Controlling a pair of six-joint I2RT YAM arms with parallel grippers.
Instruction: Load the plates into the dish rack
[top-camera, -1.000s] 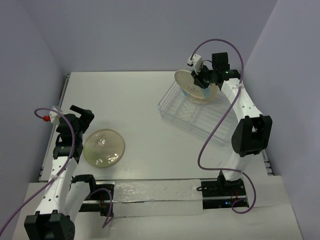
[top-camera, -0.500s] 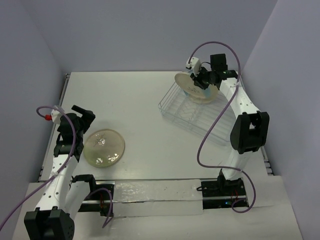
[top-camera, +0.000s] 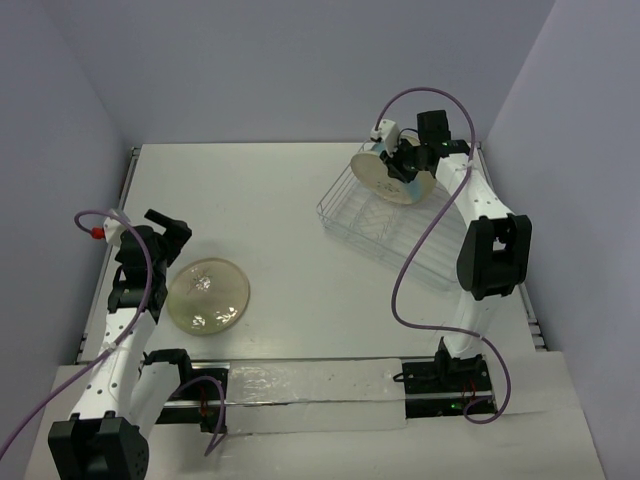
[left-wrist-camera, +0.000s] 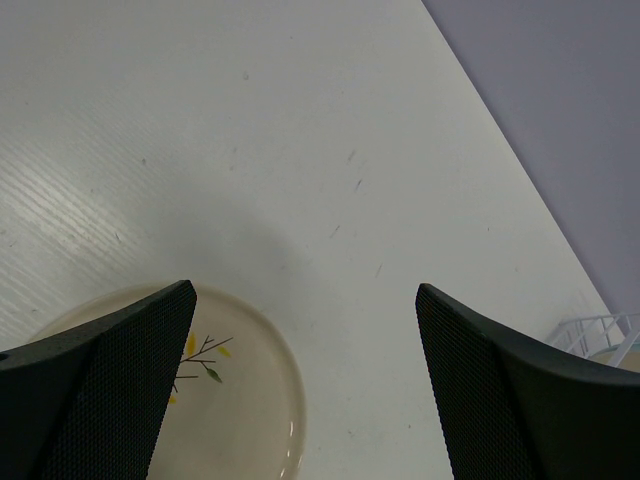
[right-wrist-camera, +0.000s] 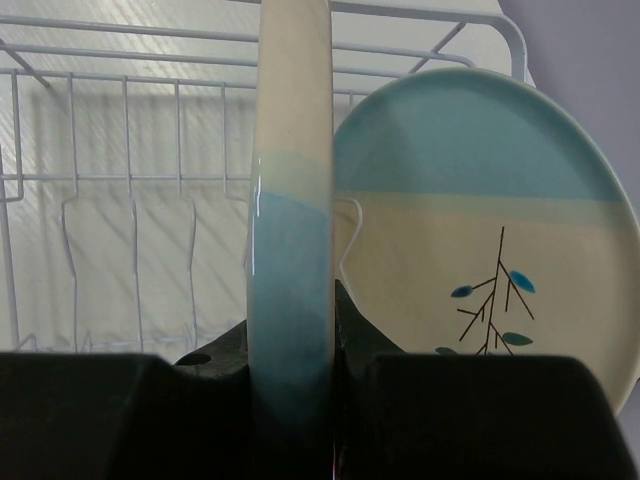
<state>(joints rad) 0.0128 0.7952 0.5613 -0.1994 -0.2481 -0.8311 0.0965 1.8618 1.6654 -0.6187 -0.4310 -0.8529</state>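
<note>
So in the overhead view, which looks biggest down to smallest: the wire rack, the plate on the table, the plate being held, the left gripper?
Largest: the dish rack.
Next: the plate on the table and the held plate look about alike. The held one is tilted, so I won't rank them.
Smallest: the left gripper.

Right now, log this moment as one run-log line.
right gripper: shut on held plate, upright over dish rack | racked plate: beside it | left gripper: open, by table plate
</note>
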